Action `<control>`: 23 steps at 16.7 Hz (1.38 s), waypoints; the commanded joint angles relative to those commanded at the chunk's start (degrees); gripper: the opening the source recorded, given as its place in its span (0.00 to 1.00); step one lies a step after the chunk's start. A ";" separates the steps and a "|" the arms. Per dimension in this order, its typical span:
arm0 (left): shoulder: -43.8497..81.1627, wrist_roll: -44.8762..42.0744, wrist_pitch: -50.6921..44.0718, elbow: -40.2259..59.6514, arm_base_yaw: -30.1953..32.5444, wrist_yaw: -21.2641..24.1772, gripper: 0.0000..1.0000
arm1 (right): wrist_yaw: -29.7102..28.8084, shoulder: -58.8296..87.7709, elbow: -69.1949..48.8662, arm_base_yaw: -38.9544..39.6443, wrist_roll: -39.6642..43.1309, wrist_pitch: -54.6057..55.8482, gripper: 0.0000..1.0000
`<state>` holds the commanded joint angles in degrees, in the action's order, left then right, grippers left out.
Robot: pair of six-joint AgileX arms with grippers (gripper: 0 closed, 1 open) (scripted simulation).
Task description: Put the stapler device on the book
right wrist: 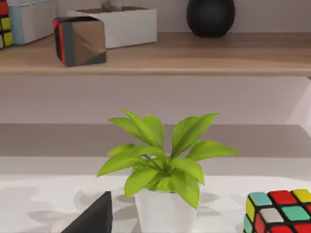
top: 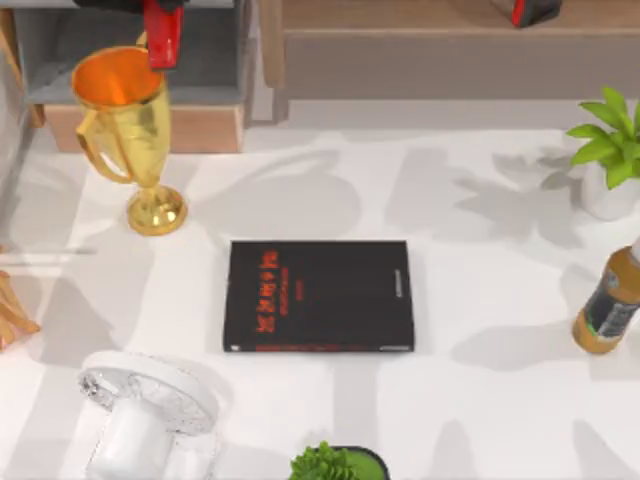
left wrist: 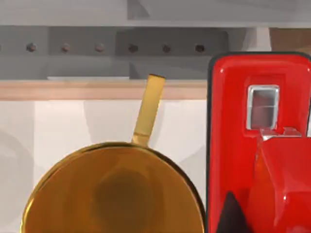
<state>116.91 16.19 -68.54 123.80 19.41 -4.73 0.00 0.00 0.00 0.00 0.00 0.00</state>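
Stapler held high above the trophy, book waiting at table centre

Top view: you see the stapler device (top: 164,35) at the top edge of the frame, above the grey shelf unit (top: 60,60) and just beside the rim of the gold trophy (top: 125,120). A dark part of the left arm sits just above it, but you cannot tell how the left gripper's fingers stand. The book (top: 318,296) lies flat at the middle of the table (top: 480,220), well apart from the stapler. A bottle (top: 608,305) and a potted plant (top: 612,150) stand by the right edge.

Left wrist view: the stapler device (left wrist: 260,141) hangs close to the camera, with the trophy's open cup (left wrist: 114,191) right beside and below it. Judging from this, your main risk is the stapler clipping the cup rim on the way across and toppling the trophy, or slipping loose and falling into the cup.

Right wrist view: the plant (right wrist: 163,165) and a colour cube (right wrist: 279,211) sit ahead; a dark fingertip (right wrist: 95,216) of the right gripper shows low in frame, its state unreadable.
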 joint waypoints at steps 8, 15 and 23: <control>4.24 17.37 2.56 -15.20 18.96 -0.87 0.00 | 0.00 0.00 0.00 0.00 0.00 0.00 1.00; 7.93 22.75 2.58 -19.78 21.64 -0.42 0.00 | 0.00 0.00 0.00 0.00 0.00 0.00 1.00; 8.93 22.44 6.76 -22.86 21.30 -0.40 0.00 | 0.00 0.00 0.00 0.00 0.00 0.00 1.00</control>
<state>125.84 38.63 -61.77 100.94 40.71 -5.13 0.00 0.00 0.00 0.00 0.00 0.00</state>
